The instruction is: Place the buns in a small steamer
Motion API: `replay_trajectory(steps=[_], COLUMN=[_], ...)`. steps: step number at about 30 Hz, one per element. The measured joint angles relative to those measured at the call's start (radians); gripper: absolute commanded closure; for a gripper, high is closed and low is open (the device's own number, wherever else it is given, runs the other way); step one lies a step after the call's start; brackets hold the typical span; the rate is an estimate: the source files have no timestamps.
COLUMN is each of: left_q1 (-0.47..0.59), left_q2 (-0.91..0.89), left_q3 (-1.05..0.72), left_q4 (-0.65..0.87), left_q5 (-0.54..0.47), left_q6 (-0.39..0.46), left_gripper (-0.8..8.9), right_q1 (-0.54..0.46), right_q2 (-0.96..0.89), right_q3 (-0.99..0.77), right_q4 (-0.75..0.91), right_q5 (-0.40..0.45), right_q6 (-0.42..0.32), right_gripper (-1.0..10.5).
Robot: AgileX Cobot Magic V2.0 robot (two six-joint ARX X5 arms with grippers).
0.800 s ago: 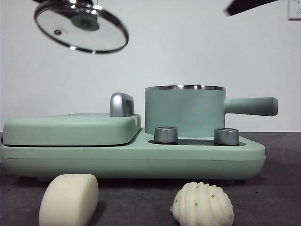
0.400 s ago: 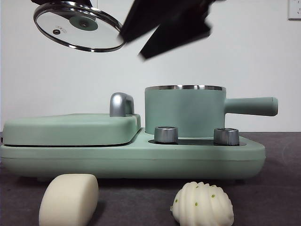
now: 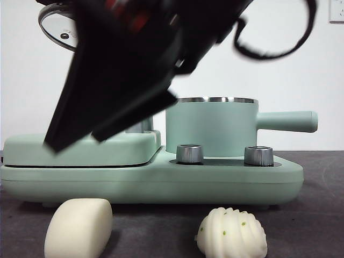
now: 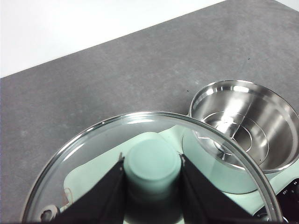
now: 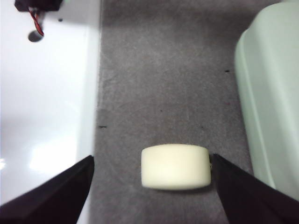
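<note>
My right gripper (image 5: 152, 186) hangs above the table with jaws spread wide, the smooth bun (image 5: 175, 166) lying between and below them, just beside the griddle (image 5: 273, 93). My left gripper (image 4: 152, 186) holds the glass lid (image 4: 93, 154) by its green knob (image 4: 153, 162), raised beside the small steamer (image 4: 245, 121), which stands uncovered. The ridged bun (image 3: 232, 233) lies on the table in front of the steamer.

The grey bench (image 3: 322, 226) is seen level and close from the front, while it is looked down on from both wrist cameras, the smooth cream-white loaf-shaped bun (image 5: 175, 166) being shared by the front and right wrist views.
</note>
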Motion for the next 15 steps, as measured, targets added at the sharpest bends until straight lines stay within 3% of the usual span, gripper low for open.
replay_trajectory(steps=[11, 15], left_q1=[0.0, 0.0], left_q2=[0.0, 0.0], left_q3=[0.0, 0.0], left_q4=[0.0, 0.0], left_q5=[0.0, 0.0], left_q6=[0.002, 0.009], left_gripper=[7.98, 7.98], right_q1=[0.018, 0.018], right_q2=[0.176, 0.191], right_q3=[0.0, 0.0], right_q4=[0.069, 0.082], right_q5=[0.077, 0.099], right_q6=[-0.001, 0.0], right_gripper=[5.5, 6.3])
